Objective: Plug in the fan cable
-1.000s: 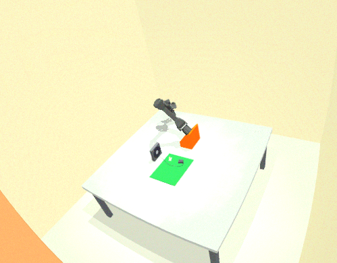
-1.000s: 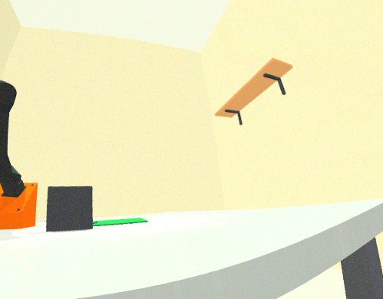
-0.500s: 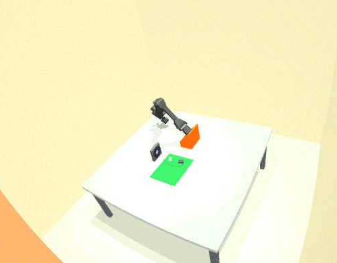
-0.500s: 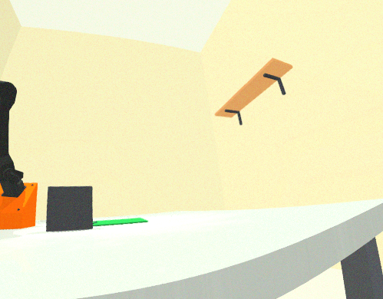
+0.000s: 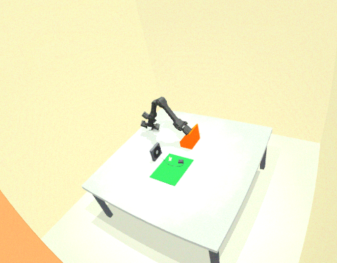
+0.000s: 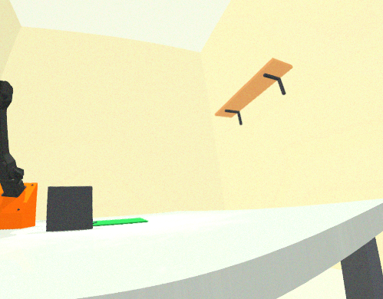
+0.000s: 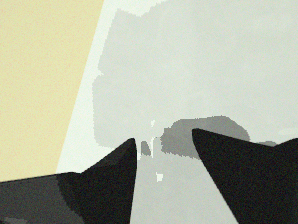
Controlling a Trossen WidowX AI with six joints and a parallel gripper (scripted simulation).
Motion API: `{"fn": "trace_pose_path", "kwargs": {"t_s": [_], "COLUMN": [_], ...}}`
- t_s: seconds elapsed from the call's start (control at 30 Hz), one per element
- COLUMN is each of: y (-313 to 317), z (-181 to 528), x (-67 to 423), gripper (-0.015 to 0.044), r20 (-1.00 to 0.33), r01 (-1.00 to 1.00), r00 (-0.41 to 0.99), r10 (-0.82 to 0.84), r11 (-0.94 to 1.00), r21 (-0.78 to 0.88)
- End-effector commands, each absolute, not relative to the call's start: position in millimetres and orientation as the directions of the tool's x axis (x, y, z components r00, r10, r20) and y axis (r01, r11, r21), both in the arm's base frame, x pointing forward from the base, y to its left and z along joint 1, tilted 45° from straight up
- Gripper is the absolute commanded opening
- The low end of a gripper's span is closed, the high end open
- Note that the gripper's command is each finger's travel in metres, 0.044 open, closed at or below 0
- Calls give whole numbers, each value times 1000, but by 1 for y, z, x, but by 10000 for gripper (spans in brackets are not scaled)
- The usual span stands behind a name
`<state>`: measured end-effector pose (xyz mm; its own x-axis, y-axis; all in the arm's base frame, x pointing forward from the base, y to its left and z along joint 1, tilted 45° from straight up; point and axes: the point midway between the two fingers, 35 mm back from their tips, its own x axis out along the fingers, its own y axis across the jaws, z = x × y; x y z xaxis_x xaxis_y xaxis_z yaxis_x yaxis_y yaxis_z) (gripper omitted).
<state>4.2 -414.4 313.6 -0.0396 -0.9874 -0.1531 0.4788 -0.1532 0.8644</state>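
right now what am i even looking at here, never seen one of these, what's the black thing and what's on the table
The black thing is a jointed robot arm standing on an orange base at the back of a white table. At its tip is a gripper, two fingers that pinch. They are apart and hold nothing.

One picture looks down from high above. One sits low at the table's edge. The third is a camera on the arm's wrist, looking past the dark fingers at the table.

On the table lie a green board, a small dark square fan standing beside it, and a thin cable with a dark plug resting on the board. A wooden shelf hangs on the wall.
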Motion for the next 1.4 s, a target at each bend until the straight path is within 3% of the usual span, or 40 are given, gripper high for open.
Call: {"fn": "trace_pose_path", "kwargs": {"t_s": [0.0,0.4,0.77,1.13,1.37], "y": [-409,-364,-283,-159,-91], "z": [317,289,246,181,133], "x": [62,212,315,390,413], "gripper": [210,210,210,210,210], "r20": [-166,-291,-399,-593,-700], "r01": [622,849,770,406,34], "r00": [103,435,623,677,631], "r10": [-981,-852,-673,-436,-333], "r11": [-67,281,617,893,914], "r21": [780,447,163,-193,-404]}}
